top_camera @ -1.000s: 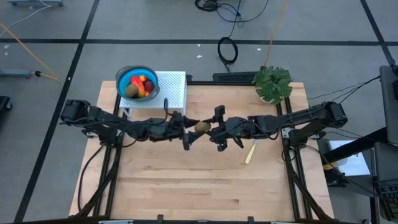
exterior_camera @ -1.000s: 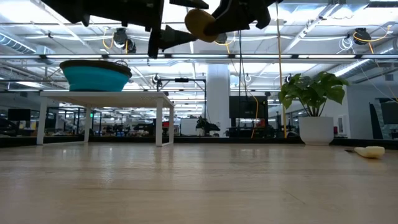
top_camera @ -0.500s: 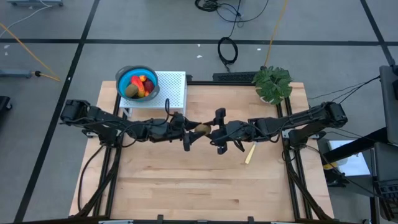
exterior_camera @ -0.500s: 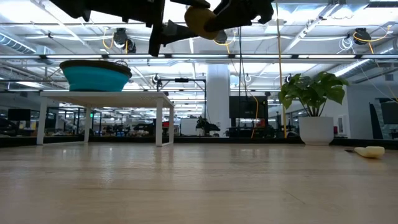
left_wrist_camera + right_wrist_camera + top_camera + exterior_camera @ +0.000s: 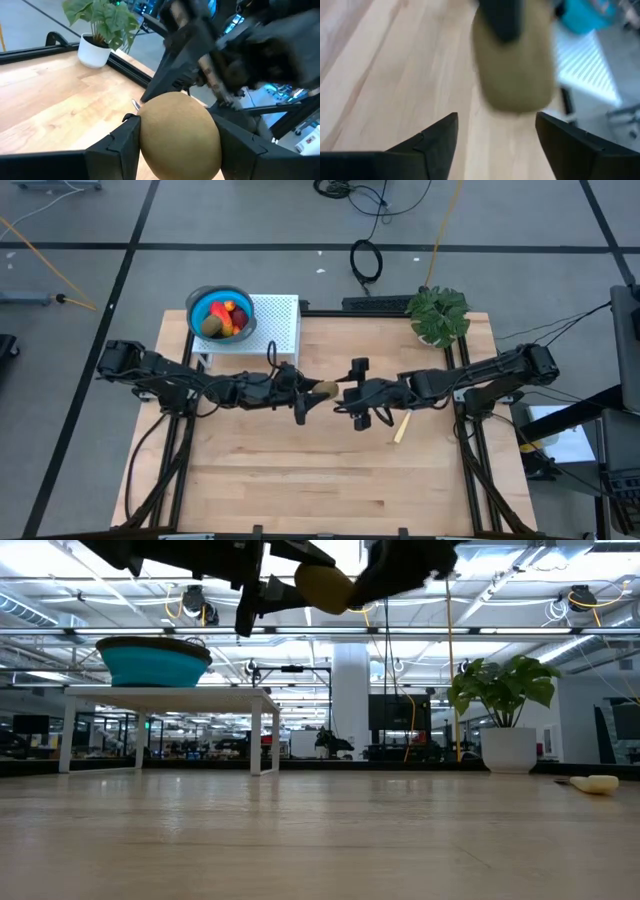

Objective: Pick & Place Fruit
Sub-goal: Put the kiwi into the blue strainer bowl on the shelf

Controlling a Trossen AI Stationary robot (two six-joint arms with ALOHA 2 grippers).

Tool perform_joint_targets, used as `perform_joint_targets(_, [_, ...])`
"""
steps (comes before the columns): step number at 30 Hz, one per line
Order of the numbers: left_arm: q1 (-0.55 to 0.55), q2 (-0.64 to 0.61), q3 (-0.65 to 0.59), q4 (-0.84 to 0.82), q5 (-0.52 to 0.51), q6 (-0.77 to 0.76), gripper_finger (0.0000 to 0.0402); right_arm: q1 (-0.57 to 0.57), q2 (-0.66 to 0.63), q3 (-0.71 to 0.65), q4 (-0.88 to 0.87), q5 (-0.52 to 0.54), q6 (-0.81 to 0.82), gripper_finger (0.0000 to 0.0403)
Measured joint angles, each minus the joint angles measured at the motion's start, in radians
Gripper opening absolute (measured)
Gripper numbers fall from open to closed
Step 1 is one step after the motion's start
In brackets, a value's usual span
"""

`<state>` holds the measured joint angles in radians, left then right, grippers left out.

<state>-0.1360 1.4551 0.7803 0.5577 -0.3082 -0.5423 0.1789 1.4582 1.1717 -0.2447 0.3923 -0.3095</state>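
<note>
My left claw (image 5: 177, 145) is clamped on the kiwi (image 5: 179, 134), mid-air over table centre; right claw (image 5: 492, 132) apart, clear at its 3 o'clock. Light, rigid, smooth, so likely slippery: grip across the belly.

From low down, both my arms get chopped off by the top edge. My right wrist cam just gives a smeared kiwi (image 5: 515, 65), with a dark blurry finger (image 5: 501, 20) across its top end. On my left wrist cam, my other arm behind the kiwi (image 5: 179, 135) is a dark blur. From above, the fruit in the blue bowl (image 5: 198, 308) is tiny but can be told apart by colour.
</note>
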Motion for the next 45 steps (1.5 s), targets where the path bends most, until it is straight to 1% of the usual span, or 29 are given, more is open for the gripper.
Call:
perform_joint_targets(5, [0.000, -0.002, 0.000, -0.006, -0.002, -0.001, 0.0194, 0.000, 0.001, 0.000, -0.170, 0.001, 0.108, 0.0282])
perform_joint_targets(8, [0.000, -0.024, 0.000, -0.003, -0.016, 0.022, 0.0193, -0.001, 0.001, 0.000, -0.266, -0.002, 0.157, 0.0286])
perform_joint_targets(10, [0.001, -0.046, 0.000, -0.012, -0.035, 0.048, 0.0197, -0.001, 0.001, 0.000, -0.308, -0.004, 0.184, 0.0280])
perform_joint_targets(13, [0.001, -0.080, 0.000, -0.011, -0.068, 0.103, 0.0200, -0.001, 0.001, 0.000, -0.356, -0.011, 0.209, 0.0259])
perform_joint_targets(15, [0.001, -0.107, 0.000, -0.010, -0.090, 0.140, 0.0200, -0.002, 0.001, 0.000, -0.375, -0.036, 0.220, 0.0238])
perform_joint_targets(18, [0.001, -0.142, 0.000, -0.016, -0.129, 0.201, 0.0201, -0.009, 0.001, 0.000, -0.400, -0.079, 0.222, 0.0200])
perform_joint_targets(20, [0.001, -0.170, 0.000, -0.027, -0.153, 0.243, 0.0201, -0.013, 0.001, 0.000, -0.405, -0.084, 0.218, 0.0169])
perform_joint_targets(23, [0.001, -0.223, 0.000, -0.087, -0.205, 0.285, 0.0201, -0.015, 0.001, 0.000, -0.422, -0.093, 0.210, 0.0120])
perform_joint_targets(29, [0.001, -0.336, 0.001, -0.246, -0.323, 0.364, 0.0202, -0.037, -0.006, -0.001, -0.422, -0.193, 0.194, 0.0020])
perform_joint_targets(30, [0.001, -0.355, 0.001, -0.274, -0.347, 0.378, 0.0202, -0.044, -0.006, -0.001, -0.423, -0.208, 0.193, 0.0010])
perform_joint_targets(31, [0.001, -0.371, 0.001, -0.291, -0.367, 0.389, 0.0202, -0.049, -0.008, -0.001, -0.424, -0.222, 0.192, 0.0006])
perform_joint_targets(35, [0.003, -0.443, 0.001, -0.373, -0.469, 0.443, 0.0202, -0.074, -0.017, -0.001, -0.395, -0.267, 0.193, 0.0011])
perform_joint_targets(38, [0.003, -0.491, 0.001, -0.431, -0.556, 0.488, 0.0202, -0.090, -0.039, -0.002, -0.375, -0.272, 0.191, 0.0003])
perform_joint_targets(43, [0.004, -0.568, 0.001, -0.531, -0.678, 0.525, 0.0202, -0.129, -0.094, -0.002, -0.326, -0.373, 0.185, 0.0001])
perform_joint_targets(45, [0.009, -0.595, 0.001, -0.575, -0.704, 0.522, 0.0202, -0.143, -0.123, -0.002, -0.321, -0.399, 0.185, 0.0001])
